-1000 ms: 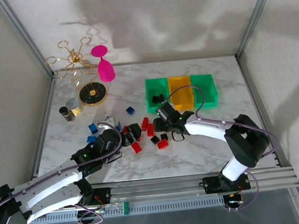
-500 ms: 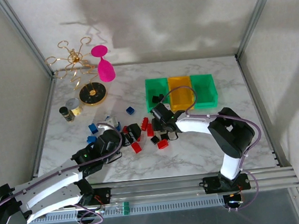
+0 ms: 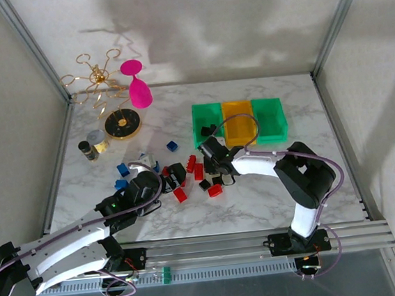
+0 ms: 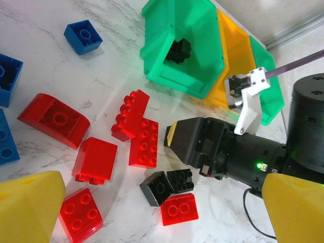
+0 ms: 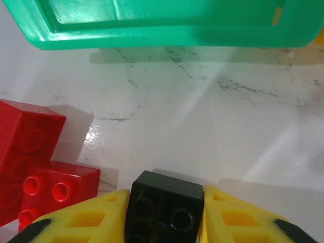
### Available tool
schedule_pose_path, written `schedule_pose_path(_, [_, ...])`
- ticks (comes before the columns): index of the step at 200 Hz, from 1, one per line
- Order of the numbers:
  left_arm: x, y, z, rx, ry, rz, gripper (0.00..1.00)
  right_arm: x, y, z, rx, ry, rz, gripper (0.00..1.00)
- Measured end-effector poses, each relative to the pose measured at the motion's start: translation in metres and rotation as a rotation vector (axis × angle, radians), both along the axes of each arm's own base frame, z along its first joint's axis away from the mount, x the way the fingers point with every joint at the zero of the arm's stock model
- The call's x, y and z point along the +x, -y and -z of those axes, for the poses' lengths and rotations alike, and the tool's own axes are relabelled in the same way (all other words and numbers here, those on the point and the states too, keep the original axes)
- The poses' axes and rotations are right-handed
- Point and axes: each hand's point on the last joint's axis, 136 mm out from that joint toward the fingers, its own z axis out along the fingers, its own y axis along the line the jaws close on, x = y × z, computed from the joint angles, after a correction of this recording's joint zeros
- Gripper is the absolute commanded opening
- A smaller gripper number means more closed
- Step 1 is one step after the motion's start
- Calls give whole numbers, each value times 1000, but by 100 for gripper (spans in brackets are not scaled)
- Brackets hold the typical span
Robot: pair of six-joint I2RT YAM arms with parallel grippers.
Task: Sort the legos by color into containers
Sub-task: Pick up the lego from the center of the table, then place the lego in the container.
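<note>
Farthest left, blue bricks (image 4: 83, 36) lie scattered on the marble table (image 3: 259, 201). Beside them our left gripper (image 4: 162, 205) hangs over the loose pile, jaws spread wide and holding nothing. Red bricks (image 4: 135, 132) crowd the table just below it.

Right of them, our right gripper (image 5: 167, 215) is down at table level. Its yellow pads (image 5: 96, 217) press against both sides of a black brick (image 5: 166, 195), so we judge it to be pinching that brick. We cannot tell whether the brick rests on the table or is barely off it. A red eight-stud brick (image 5: 53, 195) lies just beside one pad.

Farther right and farther back, the containers stand side by side in a row. The left green bin (image 4: 174, 83) already holds two black pieces (image 4: 179, 49). Next come the orange bin (image 3: 239, 124) and the right green bin (image 3: 270, 116).

We see several ways this could go wrong:
- The grip looks close to the fingertips, so a quick lift could let the brick twist out and fall back into the pile.
- The red neighbour could be dragged along or knocked aside.
- A low carry could clip the near wall of the green bin and shove the whole row.
- Our two grippers are near each other over the same bricks, so a careless swing could make them collide.
- Releasing over the orange bin would mix the colours.
</note>
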Motion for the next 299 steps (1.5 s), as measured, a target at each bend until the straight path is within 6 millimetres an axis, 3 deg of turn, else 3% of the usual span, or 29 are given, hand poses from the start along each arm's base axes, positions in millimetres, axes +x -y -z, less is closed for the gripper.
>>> schedule_pose_path(29, [1, 0, -2, 10, 11, 4, 100, 3, -2, -25, 19, 42, -17, 32])
schedule_pose_path(65, [6, 2, -19, 12, 45, 3, 100, 24, -14, -62, 31, 124, -37, 32])
schedule_pose_path(94, [17, -3, -33, 18, 72, -21, 100, 50, -18, -93, 49, 197, -33, 32])
schedule_pose_path(119, [28, -11, -34, 31, 72, -52, 100, 83, -15, -107, 48, 241, -8, 32])
schedule_pose_path(167, [44, -21, -22, 86, 47, -77, 100, 132, -9, -93, -6, 251, 9, 32])
schedule_pose_path(200, [59, -22, -27, 91, 51, -86, 100, 158, -12, -77, -40, 250, 4, 34])
schedule_pose_path(233, [68, -26, -30, 85, 62, -103, 100, 169, -13, -70, -59, 251, -9, 43])
schedule_pose_path(299, [70, -23, -34, 68, 64, -87, 100, 178, -17, -90, -51, 293, -27, 51])
